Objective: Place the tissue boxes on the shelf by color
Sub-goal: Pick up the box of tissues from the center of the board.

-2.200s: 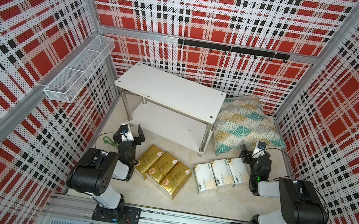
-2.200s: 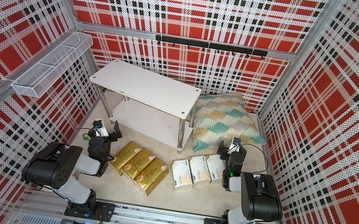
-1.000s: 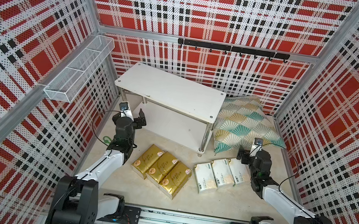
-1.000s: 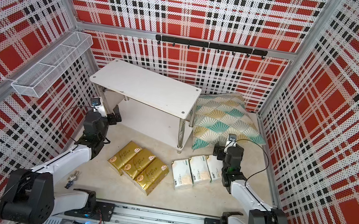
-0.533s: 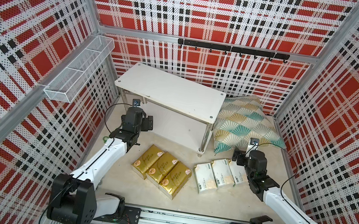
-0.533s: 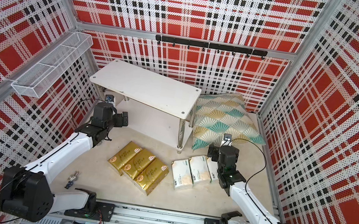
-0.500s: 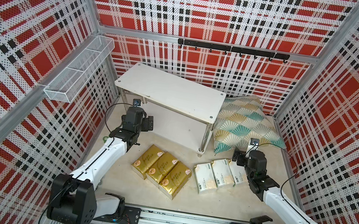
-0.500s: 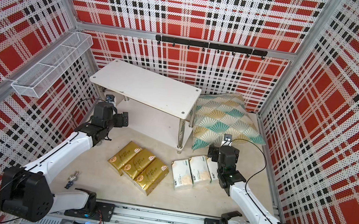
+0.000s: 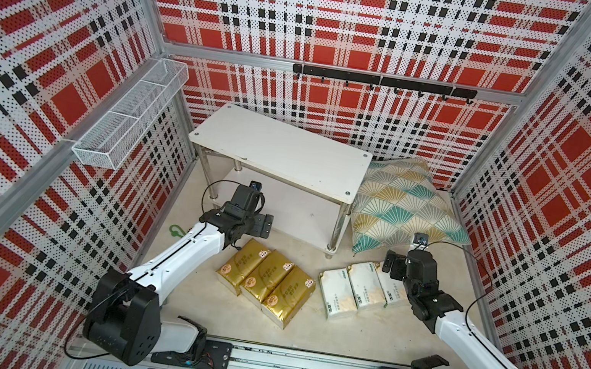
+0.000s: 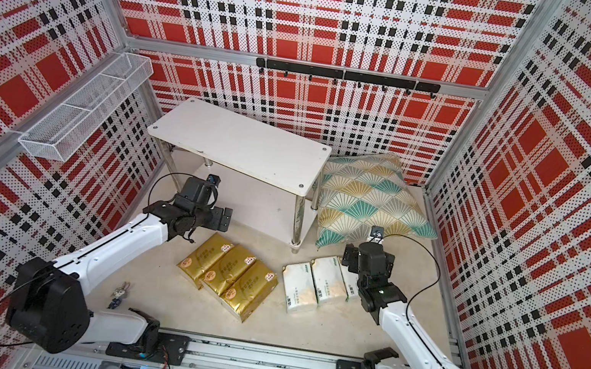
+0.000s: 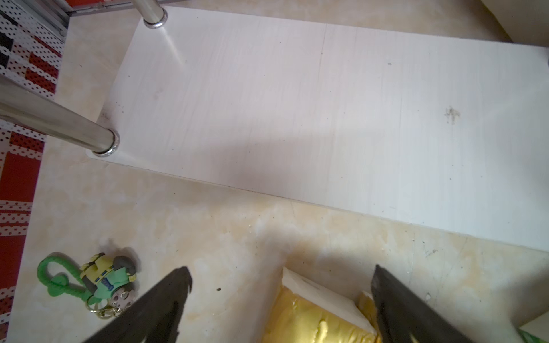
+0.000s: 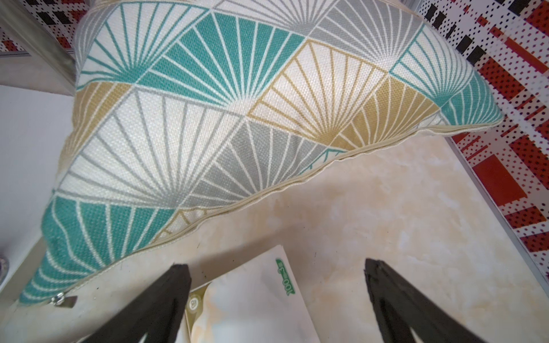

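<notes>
Wrist views: left pincer [image 11: 280,267] gapes above gold tissue boxes [image 11: 312,320] (right pincer [image 12: 274,263] likewise, above white boxes [image 12: 252,306]).

**Bystanders around your workspace**

You have a fan-patterned pillow [image 9: 404,210] in teal, gold and grey lying on the beige marbled counter [image 9: 342,333], in the far corner against the red plaid walls [image 9: 332,18]. A white wire basket [image 9: 127,119] hangs on the side wall, and a black hook rail [image 9: 382,81] runs along the back wall. Near the basket's wall you see a green-corded cartoon keychain [image 11: 92,282] flat on the counter. In a top view, a second small keyring [image 10: 120,291] lies closer to the front rail [image 10: 258,360].
</notes>
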Controlling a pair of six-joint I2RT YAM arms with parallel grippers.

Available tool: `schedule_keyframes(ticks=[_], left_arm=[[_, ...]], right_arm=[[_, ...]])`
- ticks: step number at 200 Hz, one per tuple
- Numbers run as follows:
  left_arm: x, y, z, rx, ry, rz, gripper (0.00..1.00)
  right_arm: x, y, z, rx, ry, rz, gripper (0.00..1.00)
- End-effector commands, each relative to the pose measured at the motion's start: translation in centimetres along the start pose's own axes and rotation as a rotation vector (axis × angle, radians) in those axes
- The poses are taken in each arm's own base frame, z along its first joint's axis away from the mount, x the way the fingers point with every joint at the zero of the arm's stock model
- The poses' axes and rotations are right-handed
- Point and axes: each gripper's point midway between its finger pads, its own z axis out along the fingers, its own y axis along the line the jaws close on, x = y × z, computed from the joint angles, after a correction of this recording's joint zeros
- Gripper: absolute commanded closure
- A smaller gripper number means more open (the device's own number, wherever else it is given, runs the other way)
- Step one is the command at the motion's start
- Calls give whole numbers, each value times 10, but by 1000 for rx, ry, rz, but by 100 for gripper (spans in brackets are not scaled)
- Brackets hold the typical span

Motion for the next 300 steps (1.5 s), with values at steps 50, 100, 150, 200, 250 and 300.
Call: schedule_keyframes(ticks=[50,100,150,200,250,300], left_arm=[[14,-18,1,33,99,189,1],[41,-25,3,71,172,220,1],[47,-31,2,68,214,230,0],[11,-45,-15,90,70,-22,1],[59,-38,-27,-10,164,-207,1],[88,-23,-31,-14,252,-258,1]], right_arm=[[-14,10,-6,-27,-10,16,0],[-11,28,1,-25,10,-64,0],[-10,32,-1,-31,-10,-89,0],[-14,32,-8,-43,-44,-85,0],[-19,39,-13,-66,-63,-92,0],[-16,39,-12,-64,-75,-68,0]])
